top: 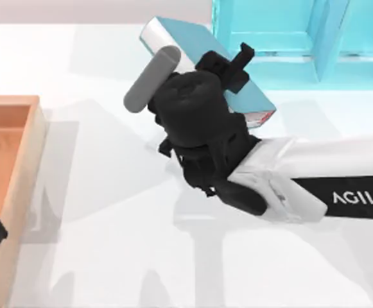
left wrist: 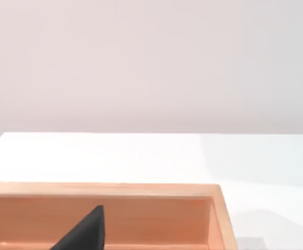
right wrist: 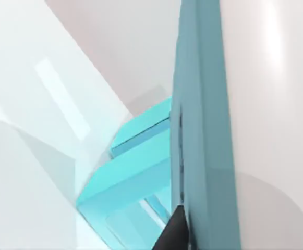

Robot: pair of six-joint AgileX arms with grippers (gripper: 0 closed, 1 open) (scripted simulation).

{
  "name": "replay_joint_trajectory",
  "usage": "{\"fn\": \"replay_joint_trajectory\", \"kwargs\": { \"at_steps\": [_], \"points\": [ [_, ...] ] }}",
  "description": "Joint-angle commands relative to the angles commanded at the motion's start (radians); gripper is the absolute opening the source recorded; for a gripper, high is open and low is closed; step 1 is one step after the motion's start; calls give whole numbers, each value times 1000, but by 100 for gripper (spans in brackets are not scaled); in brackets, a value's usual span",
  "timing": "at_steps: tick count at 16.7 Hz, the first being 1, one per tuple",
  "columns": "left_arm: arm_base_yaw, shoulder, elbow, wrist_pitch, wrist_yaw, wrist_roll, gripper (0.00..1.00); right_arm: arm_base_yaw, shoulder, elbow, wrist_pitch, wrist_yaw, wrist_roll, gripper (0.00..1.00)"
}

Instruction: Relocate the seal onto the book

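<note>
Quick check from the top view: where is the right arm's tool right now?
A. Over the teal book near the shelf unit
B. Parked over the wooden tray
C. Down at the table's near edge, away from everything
A: in the top view the right tool hangs over the book, just beside the light-blue shelf unit.

The right wrist view looks along the teal-blue book (right wrist: 206,130), which runs up the picture as a long band very close to the camera. Beside it stands the light-blue shelf unit (right wrist: 135,172), tilted in the picture, with open frames. A small black tip (right wrist: 174,232) pokes up right next to the book. A pale surface (right wrist: 31,156) lies all around.
</note>
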Motion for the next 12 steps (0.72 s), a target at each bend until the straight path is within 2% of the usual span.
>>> {"fn": "replay_joint_trajectory", "kwargs": {
  "at_steps": [3, 6, 9, 12],
  "points": [
    [0, 0, 0, 0, 0, 0, 100, 67, 112, 52, 10, 25, -262, 0],
    [0, 0, 0, 0, 0, 0, 100, 118, 191, 92, 20, 40, -438, 0],
    [0, 0, 0, 0, 0, 0, 100, 144, 229, 113, 26, 47, -518, 0],
    [0, 0, 0, 0, 0, 0, 100, 145, 232, 115, 26, 48, -523, 0]
  ]
}}
